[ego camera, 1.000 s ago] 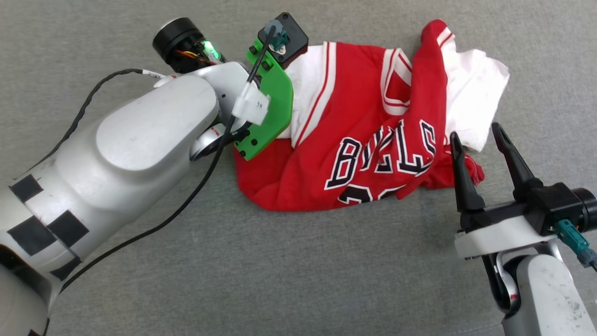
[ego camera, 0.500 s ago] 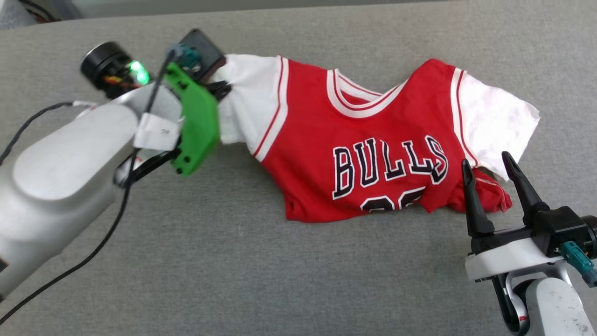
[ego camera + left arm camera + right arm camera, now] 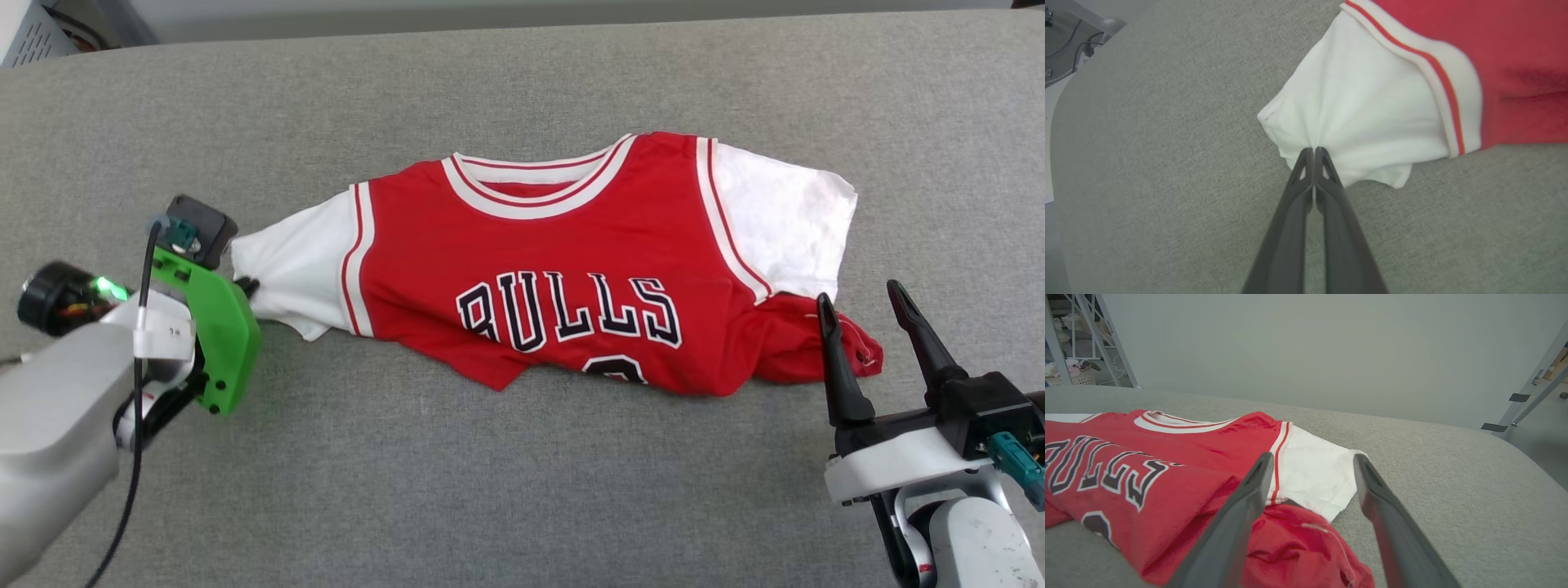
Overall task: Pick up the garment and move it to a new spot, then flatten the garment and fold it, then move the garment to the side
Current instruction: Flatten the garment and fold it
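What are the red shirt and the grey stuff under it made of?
The red, white-sleeved T-shirt looks like soft matte cloth: it puckers where the left gripper pinches it. The grey surface looks like coarse woven fabric, showing a speckled weave.

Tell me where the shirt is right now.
In the head view the shirt lies print-up on the grey pad, one sleeve pinched by the left gripper, the open right gripper at its bunched hem.

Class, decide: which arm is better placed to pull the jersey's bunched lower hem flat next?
Probably right. The right end effector, open, hangs beside the garment's crumpled hem corner; the left end effector is shut on the far white sleeve.
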Controlling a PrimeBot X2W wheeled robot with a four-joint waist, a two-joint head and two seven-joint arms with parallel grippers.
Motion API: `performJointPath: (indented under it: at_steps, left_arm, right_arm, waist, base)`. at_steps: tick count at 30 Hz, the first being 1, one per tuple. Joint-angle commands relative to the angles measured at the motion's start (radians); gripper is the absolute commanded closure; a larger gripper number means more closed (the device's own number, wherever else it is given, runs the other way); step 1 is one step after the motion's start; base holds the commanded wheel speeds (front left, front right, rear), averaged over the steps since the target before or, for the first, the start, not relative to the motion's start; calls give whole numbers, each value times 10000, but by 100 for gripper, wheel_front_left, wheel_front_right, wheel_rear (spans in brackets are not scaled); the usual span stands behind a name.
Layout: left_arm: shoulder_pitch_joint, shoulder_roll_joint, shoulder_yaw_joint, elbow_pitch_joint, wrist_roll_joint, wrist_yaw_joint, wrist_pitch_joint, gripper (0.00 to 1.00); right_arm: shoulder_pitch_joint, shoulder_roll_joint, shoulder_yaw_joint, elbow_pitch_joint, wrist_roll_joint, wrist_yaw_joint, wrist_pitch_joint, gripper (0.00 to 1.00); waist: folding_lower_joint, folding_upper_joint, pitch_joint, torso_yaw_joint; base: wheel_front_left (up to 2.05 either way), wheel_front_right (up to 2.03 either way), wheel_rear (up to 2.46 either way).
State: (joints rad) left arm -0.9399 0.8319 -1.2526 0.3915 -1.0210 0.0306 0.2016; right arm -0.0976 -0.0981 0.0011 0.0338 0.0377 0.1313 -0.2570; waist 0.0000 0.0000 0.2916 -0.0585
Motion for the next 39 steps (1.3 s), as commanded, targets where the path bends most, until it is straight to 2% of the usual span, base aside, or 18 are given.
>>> performJointPath:
  at_steps: [1, 6, 7, 8, 9, 14, 16, 19, 22, 25, 29, 32, 36, 39]
  left_arm:
    - [317, -179, 31, 228, -201, 13, -113, 100]
    - [897, -916, 140, 1171, -575, -91, -750, 100]
    - [969, -1042, 210, 1304, -633, -84, -964, 95]
    - [1021, -1162, 272, 1455, -578, -23, -1316, 6]
    - [1059, -1248, 355, 1569, -525, 83, -1670, 0]
    - [1362, -1636, 1024, 1676, -289, 844, -4004, 0]
    - [1541, -1750, 1406, 1446, -147, 1253, -4471, 0]
    - [1897, -1914, 2149, 766, 351, 1848, -4619, 0]
    - [2644, -2104, 3493, -475, 1353, 2523, -4628, 0]
    - [3579, -2307, 4590, -1493, 2303, 3011, -4630, 0]
    - [4687, -2575, 5925, -2366, 3465, 3251, -4632, 0]
    - [5366, -2888, 6640, -2867, 4236, 3372, -4632, 0]
    - [5977, -3322, 7340, -3276, 4991, 3354, -4633, 0]
    - [6273, -3706, 7789, -3466, 5497, 3246, -4633, 0]
  right_arm:
    - [94, -43, -27, 56, -23, -6, -47, 0]
    - [130, -84, -99, 174, -11, -6, -47, 0]
    - [152, -88, -128, 203, -9, -6, -47, 0]
    - [172, -87, -157, 234, -4, -6, -47, 0]
    - [183, -86, -184, 246, 8, -6, -47, 0]
    - [195, -137, -560, 48, 204, -6, -47, 0]
    - [179, -249, -722, -93, 254, -6, -47, 0]
    - [105, -423, -1013, -252, 351, -6, -47, 0]
    - [-124, -810, -1262, -351, 433, -6, -47, 0]
    - [-504, -1239, -1387, -343, 653, -6, -47, 0]
    - [-1270, -2097, -1274, -280, 937, -6, 261, 0]
    - [-2086, -2928, -980, -29, 1572, -6, 986, 0]
    - [-3027, -4019, -305, 254, 2631, -6, 2769, 0]
    - [-3692, -4890, 319, 606, 3687, -6, 4493, 0]
  waist:
    - [0, 0, 38, -35]
    - [0, 0, -115, -4]
    - [0, 0, -172, 25]
    - [0, 0, -250, 59]
    - [0, 0, -319, 84]
    - [0, 0, -797, 313]
    - [0, 0, -963, 429]
    - [0, 0, -1151, 584]
    - [0, 0, -1257, 737]
    - [0, 0, -1305, 807]
    - [0, 0, -1240, 868]
    - [0, 0, -1076, 953]
    - [0, 0, -799, 1084]
    - [0, 0, -504, 1216]
  base:
    - [0, 0, 0]
    - [0, 0, 0]
    - [0, 0, 0]
    - [0, 0, 0]
    - [0, 0, 0]
    - [0, 0, 0]
    - [0, 0, 0]
    - [0, 0, 0]
    - [0, 0, 0]
    - [0, 0, 0]
    - [0, 0, 0]
    - [0, 0, 0]
    - [0, 0, 0]
    - [0, 0, 0]
